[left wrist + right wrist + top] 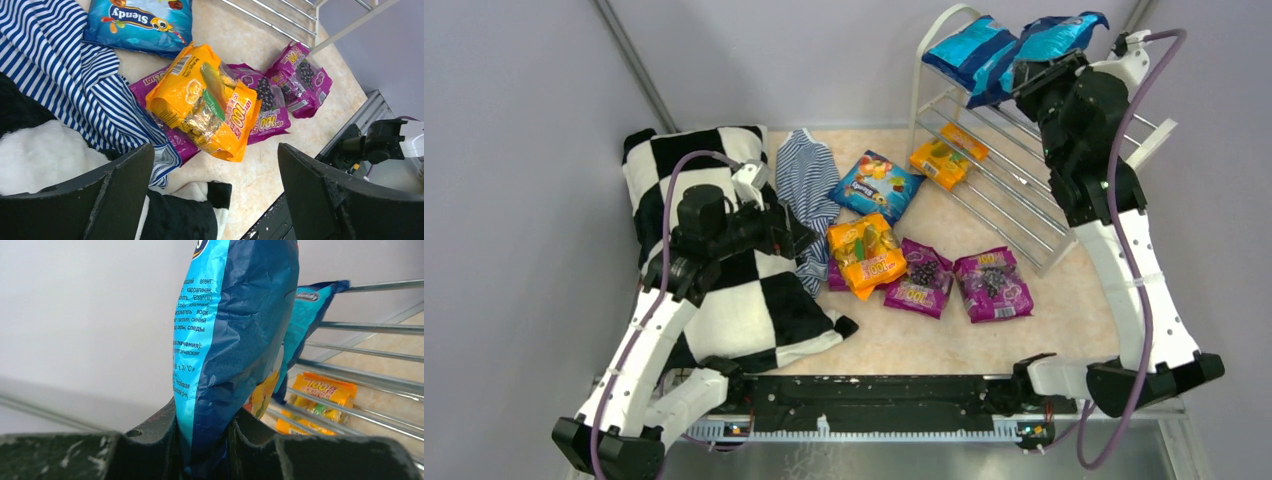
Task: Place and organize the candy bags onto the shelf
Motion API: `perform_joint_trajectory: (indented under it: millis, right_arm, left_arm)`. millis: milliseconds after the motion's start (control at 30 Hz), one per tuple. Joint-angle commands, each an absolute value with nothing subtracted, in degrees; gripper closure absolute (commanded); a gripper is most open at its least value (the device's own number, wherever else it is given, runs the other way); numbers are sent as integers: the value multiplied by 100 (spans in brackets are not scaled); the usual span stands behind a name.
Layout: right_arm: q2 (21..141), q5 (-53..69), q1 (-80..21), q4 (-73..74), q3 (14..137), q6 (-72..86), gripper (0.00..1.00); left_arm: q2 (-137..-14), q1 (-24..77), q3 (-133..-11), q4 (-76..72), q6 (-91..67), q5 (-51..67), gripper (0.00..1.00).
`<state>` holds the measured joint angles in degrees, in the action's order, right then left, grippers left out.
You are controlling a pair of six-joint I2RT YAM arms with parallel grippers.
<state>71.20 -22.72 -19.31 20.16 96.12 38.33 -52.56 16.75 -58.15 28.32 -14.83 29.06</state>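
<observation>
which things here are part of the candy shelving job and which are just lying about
Job: shelf; held blue bag in right gripper; top-tier blue bag; shelved orange bags; on the table: loose blue bag, loose orange bag, purple bags.
Just lying about: striped cloth; checkered pillow.

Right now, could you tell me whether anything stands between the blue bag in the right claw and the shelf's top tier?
Nothing visible does. The held blue bag hangs at the top of the shelf, beside another blue bag already lying there.
</observation>
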Motion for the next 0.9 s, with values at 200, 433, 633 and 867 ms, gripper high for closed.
perform_joint_trajectory:
  millis: [200, 433, 633, 867]
  right_arm:
    - [7528, -1732, -918, 38, 10298, 5353, 100]
    - [7759, -1451, -640, -311, 10306, 5860, 100]
    - [7759, -1443, -488, -552, 9872, 6132, 100]
    - [7496, -1261, -273, -840, 8873, 6655, 100]
  left_arm:
    - [-5075, 1670, -5626, 2654, -1434, 2806, 1]
    - [-5098, 1670, -5590, 2623, -1458, 2878, 1]
    - [-5092, 1670, -5585, 2651, -1497, 2952, 1]
    - [-5098, 1670, -5547, 2667, -1573, 3040, 1]
